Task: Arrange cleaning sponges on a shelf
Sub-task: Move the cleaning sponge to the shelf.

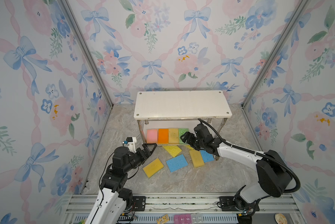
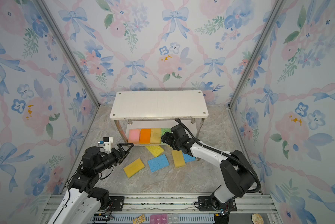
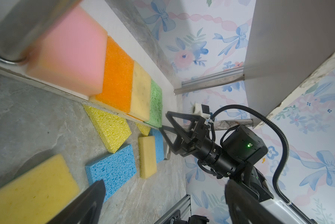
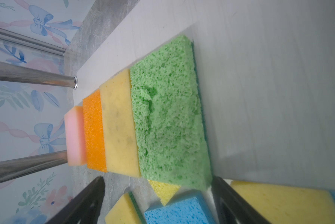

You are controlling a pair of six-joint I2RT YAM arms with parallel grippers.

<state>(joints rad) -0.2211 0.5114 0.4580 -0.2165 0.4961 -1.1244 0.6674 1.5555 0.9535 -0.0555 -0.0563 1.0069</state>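
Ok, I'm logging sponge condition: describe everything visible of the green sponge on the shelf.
The green sponge is a flat, coarse-pored rectangle with a gouged patch on top and a darker layer underneath. It lies on the shelf's lower board, ending a row of four, one long side against the mustard yellow sponge. The open jaws of the right gripper stand at its front end.

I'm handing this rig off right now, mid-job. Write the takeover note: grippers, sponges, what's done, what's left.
Left gripper: open, holding nothing, beside the shelf, near the pink sponge.
Right gripper: open, at the front end of the green sponge, not gripping it.
Done: pink sponge, orange sponge, shelved mustard sponge and green sponge lie in a row on the lower board. The top board is bare.
Left: six on the table: bright yellow sponge, two mustard sponges, two blue sponges, and one yellow sponge that is mostly hidden.
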